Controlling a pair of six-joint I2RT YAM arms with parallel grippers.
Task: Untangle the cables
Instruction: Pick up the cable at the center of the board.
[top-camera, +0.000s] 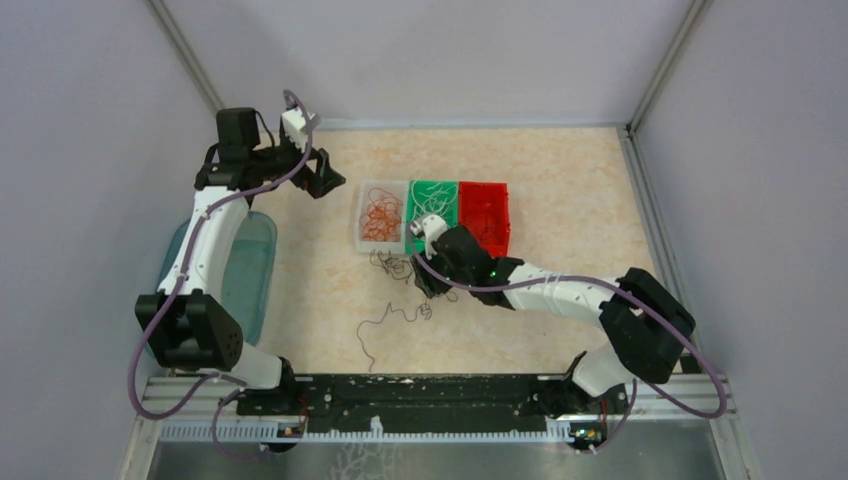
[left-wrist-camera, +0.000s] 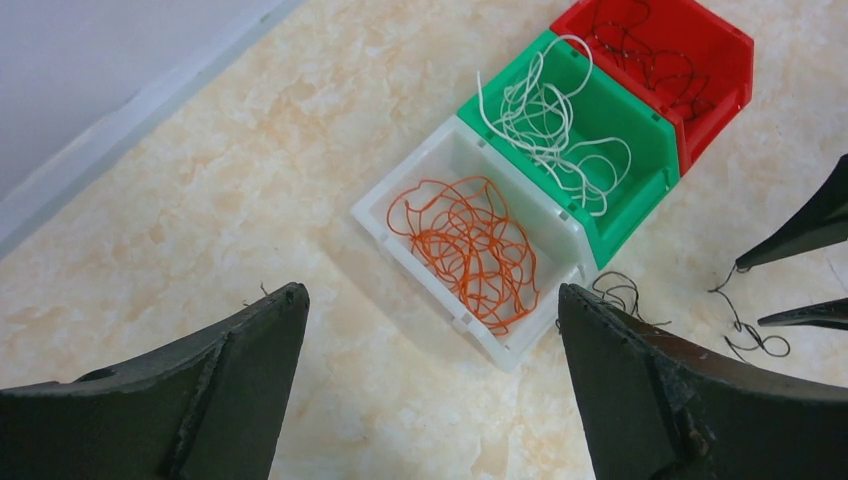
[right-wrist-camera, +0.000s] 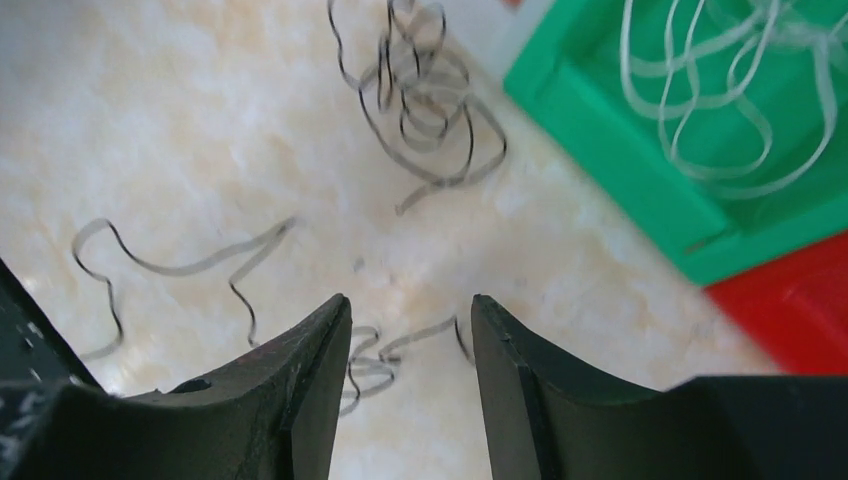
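Note:
Orange cables (left-wrist-camera: 470, 245) lie in a clear white bin (left-wrist-camera: 400, 235). White cables (left-wrist-camera: 545, 125) fill the green bin (left-wrist-camera: 640, 195), and black cables (left-wrist-camera: 650, 55) sit in the red bin (left-wrist-camera: 720, 75). Loose black cables (top-camera: 392, 318) curl on the table in front of the bins, with a tangled knot (right-wrist-camera: 425, 95) near the green bin. My right gripper (right-wrist-camera: 410, 300) is open low over the table, and a thin black strand (right-wrist-camera: 385, 350) lies between its fingers, unclamped. My left gripper (left-wrist-camera: 432, 292) hangs wide open and empty, up and to the left of the bins.
A teal translucent tub (top-camera: 245, 270) stands at the table's left edge beside the left arm. Grey walls close in the table at the back and both sides. The arms' base rail (top-camera: 420, 395) runs along the near edge.

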